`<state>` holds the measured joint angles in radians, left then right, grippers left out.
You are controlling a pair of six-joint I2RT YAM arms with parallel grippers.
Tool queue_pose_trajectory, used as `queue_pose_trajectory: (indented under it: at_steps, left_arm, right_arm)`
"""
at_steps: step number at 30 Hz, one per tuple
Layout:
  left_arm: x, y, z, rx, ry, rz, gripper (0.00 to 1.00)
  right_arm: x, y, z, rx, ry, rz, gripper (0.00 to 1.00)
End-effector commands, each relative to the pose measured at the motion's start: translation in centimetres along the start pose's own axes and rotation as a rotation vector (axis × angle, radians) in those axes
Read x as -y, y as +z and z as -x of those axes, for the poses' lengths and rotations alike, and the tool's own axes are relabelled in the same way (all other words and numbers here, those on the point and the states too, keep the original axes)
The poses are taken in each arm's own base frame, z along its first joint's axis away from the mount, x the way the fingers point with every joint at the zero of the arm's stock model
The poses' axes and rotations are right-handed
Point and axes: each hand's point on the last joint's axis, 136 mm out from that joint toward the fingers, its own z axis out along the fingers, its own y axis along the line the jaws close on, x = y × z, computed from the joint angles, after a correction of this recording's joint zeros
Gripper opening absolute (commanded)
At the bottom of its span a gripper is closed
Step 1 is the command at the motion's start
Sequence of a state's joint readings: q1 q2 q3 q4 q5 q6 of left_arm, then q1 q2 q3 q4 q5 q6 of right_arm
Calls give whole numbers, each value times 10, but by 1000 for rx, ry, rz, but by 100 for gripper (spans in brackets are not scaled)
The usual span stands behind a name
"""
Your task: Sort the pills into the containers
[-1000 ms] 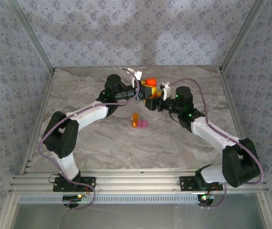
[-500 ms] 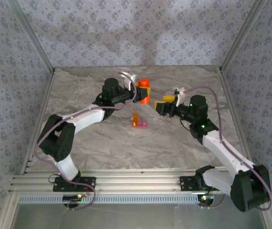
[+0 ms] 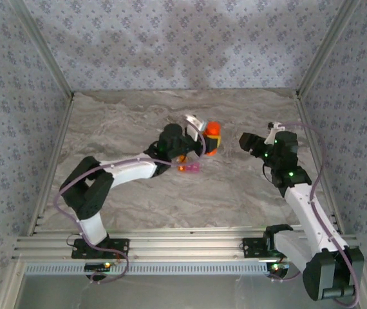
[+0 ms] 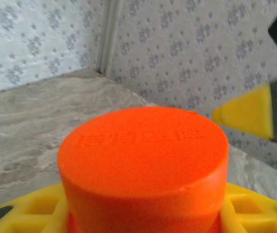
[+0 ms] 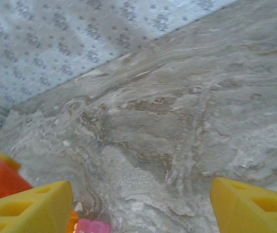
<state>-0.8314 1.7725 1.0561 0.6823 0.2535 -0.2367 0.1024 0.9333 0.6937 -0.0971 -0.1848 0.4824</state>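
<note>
one orange bottle (image 3: 213, 131), left gripper (image 3: 205, 144) clamped round it; cap embossing unreadable. right gripper (image 5: 141, 204) spread wide, empty. one joined pair of containers (image 3: 190, 167) on table (image 3: 119, 125), near bottle.

We had the top cam fixed high behind the arm bases (image 3: 100, 248), pitched down over the whole marble table (image 3: 235, 193) toward the back wall (image 3: 190, 45). Our left wrist cam sat nearly on the orange bottle (image 4: 146, 155), looking level across its cap into a wall corner; the right wrist cam rode farther off, angled down across bare tabletop to the wall foot. All three shared that bottle, and top plus right wrist shared the pink compartment (image 3: 194, 168).
</note>
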Motion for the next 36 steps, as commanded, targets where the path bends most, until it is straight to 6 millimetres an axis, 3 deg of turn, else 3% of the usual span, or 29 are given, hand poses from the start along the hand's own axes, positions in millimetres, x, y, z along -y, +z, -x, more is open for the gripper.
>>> queue_pose_trajectory:
  at_steps: [1, 11, 24, 32, 36]
  left_arm:
    - [5, 11, -15, 39, 60, 34, 19]
    - [22, 38, -73, 56, 68, 30, 19]
    - [31, 48, -120, 73, 91, 45, 22]
    - [30, 44, -138, 48, 107, 72, 33]
    - [33, 39, -142, 40, 117, 75, 44]
  right_arm:
    - [10, -12, 14, 34, 50, -70, 76]
    - [5, -16, 18, 14, -1, -57, 76]
    - [-1, -3, 9, -42, -29, -18, 76]
    - [-1, 0, 2, -71, -28, -15, 76]
    - [-3, 1, -4, -98, -26, -7, 76]
